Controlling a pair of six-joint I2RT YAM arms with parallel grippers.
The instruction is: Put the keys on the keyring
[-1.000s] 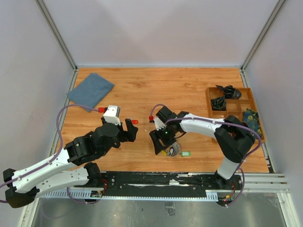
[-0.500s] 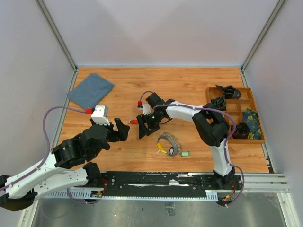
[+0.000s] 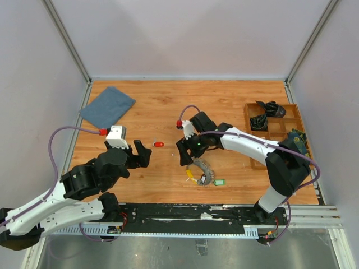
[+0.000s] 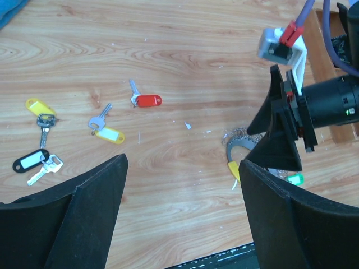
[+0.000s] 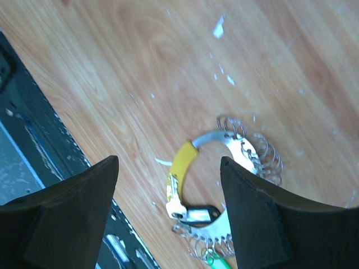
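Note:
The keyring [image 5: 247, 150], a metal ring with a yellow sleeve, small silver rings, a black tag and a green tag [image 3: 219, 182], lies on the table near the front [image 3: 203, 172]. My right gripper [image 5: 168, 162] is open and hovers over its left part, touching nothing [image 3: 184, 156]. A red-tagged key [image 4: 147, 101] lies between the arms [image 3: 159, 144]. Two yellow-tagged keys [image 4: 107, 134] [image 4: 37, 105] and a black-tagged key [image 4: 29, 161] lie further left; my left arm hides them in the top view. My left gripper [image 4: 182, 162] is open and empty above bare wood [image 3: 143, 155].
A blue cloth [image 3: 106, 105] lies at the back left. A wooden compartment tray [image 3: 291, 119] with black cable bundles [image 3: 263, 119] stands at the right. The black base rail [image 3: 185, 213] runs along the near edge. Small white flecks dot the wood.
My right gripper swung left to the red key half a second ago, then back right over the keyring. My left arm drew back left. The red key has not moved.

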